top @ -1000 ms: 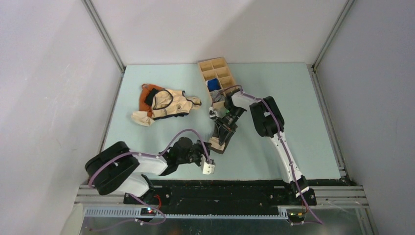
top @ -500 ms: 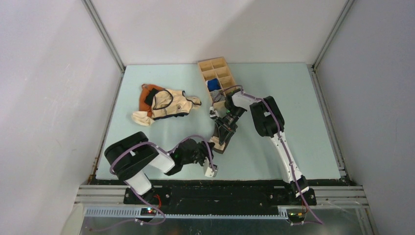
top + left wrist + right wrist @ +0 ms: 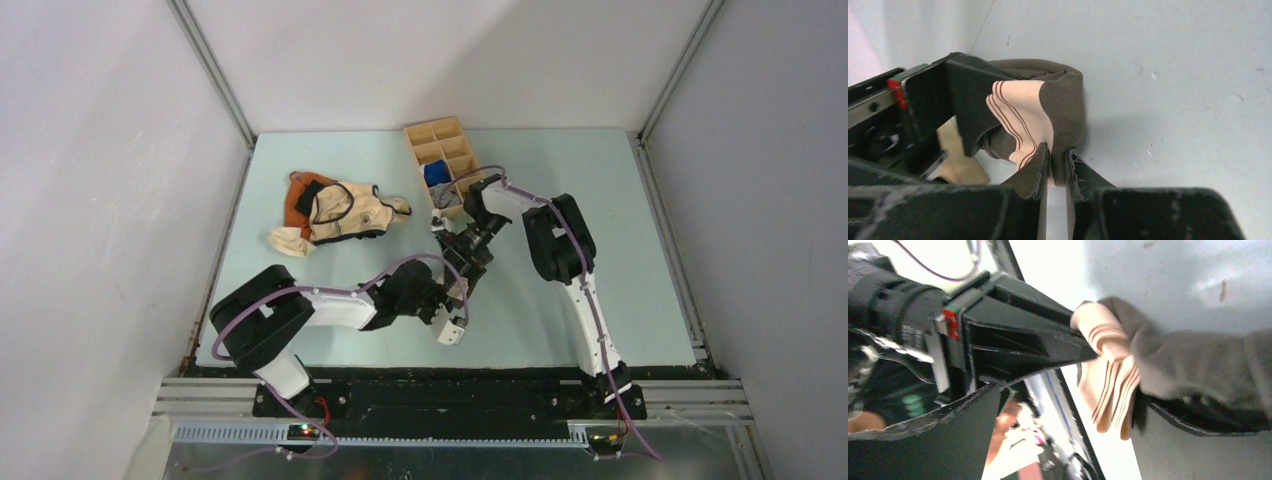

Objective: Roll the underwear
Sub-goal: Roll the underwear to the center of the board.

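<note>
Underwear (image 3: 1048,100) looks pretty much rolled: a fat brown bundle, striped waistband outside, on the table (image 3: 1173,75) near the front middle. Left tool (image 3: 1055,167) is pinching its waistband edge, and right tool (image 3: 1073,397) is spread wide around it. I'd guess only letting go is left.

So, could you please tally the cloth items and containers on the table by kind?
Loose garments: at least 4 (underwear, pile of orange, black and cream garments)
Cloth rolls in the box: 2 (blue roll, grey roll)
Boxes: 1 (wooden divided box)
Total: at least 7
</note>
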Motion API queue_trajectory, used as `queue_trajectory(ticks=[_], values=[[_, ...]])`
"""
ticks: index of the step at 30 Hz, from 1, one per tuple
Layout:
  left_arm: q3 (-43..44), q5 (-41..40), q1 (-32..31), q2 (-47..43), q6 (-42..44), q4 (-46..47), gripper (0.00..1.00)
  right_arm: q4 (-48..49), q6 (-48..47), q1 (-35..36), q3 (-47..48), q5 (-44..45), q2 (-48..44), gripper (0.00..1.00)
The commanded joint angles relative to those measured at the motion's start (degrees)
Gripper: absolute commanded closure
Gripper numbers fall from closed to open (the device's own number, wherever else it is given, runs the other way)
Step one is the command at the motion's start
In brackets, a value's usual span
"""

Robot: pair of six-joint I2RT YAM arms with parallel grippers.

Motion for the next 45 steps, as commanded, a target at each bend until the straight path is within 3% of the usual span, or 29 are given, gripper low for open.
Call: queue_trajectory(ticks=[1, 4, 6, 7, 8, 9, 10, 11, 14, 17, 20, 24, 26, 33, 37, 45], values=[[7.8, 3.9, -0.9, -1.0, -3.0, -24.5, 1.00, 8.0, -2.2, -1.6, -3.9, 10.4, -9.8, 0.01], [13.5, 8.5, -1.4, 0.6, -2.5, -39.3, 1.00, 15.5, 1.0, -6.4, -6.7, 10.6, -19.4, 0.01], [18.4, 11.6, -1.3, 3.1, -3.0, -48.4, 1.00, 29.0, 8.9, -10.3, -13.9, 15.6, -34.3, 0.01], [21.2, 12.8, -1.3, 4.2, -3.8, -53.4, 1.00, 42.7, 15.2, -12.9, -23.1, 19.2, -40.1, 0.01], [22.6, 14.9, -1.3, 6.1, -4.6, -55.3, 1.00, 50.1, 17.8, -14.1, -28.6, 25.8, -51.8, 0.01], [24.8, 15.9, -1.2, 7.0, -6.8, -58.1, 1.00, 65.6, 20.7, -16.0, -40.5, 28.0, -57.9, 0.01], [25.7, 17.8, -1.2, 8.4, -7.8, -59.2, 1.00, 72.2, 20.9, -16.4, -46.1, 31.1, -70.3, 0.01], [27.0, 19.8, -1.0, 8.9, -9.7, -60.6, 1.00, 79.8, 19.5, -16.3, -55.3, 32.8, -74.1, 0.01], [31.1, 25.3, -0.1, 12.8, -13.0, -65.6, 1.00, 80.0, 11.0, -15.2, -67.3, 35.9, -89.4, 0.01], [39.3, 29.7, 0.3, 17.4, -15.5, -73.3, 1.00, 60.5, -3.0, -14.8, -71.5, 26.8, -95.6, 0.12], [43.4, 31.3, 1.0, 20.5, -16.9, -75.2, 1.00, 52.8, -16.1, -13.4, -75.4, 20.8, -101.1, 0.24], [48.3, 36.1, 3.6, 24.4, -21.3, -77.1, 1.00, 55.1, -24.7, -4.9, -83.1, 21.9, -105.9, 0.25], [50.6, 38.9, 5.1, 26.5, -24.0, -78.7, 1.00, 61.0, -26.4, 0.4, -85.3, 24.3, -106.3, 0.23], [52.7, 42.5, 6.9, 30.1, -29.9, -77.2, 1.00, 77.9, -21.6, 12.8, -86.8, 31.9, -93.3, 0.23], [55.2, 44.4, 7.9, 32.2, -33.7, -77.7, 1.00, 87.0, -18.5, 16.1, -86.3, 32.2, -86.3, 0.24], [57.2, 46.2, 9.1, 33.3, -36.0, -78.9, 1.00, 91.6, -11.7, 18.1, -84.2, 32.5, -79.3, 0.30]])
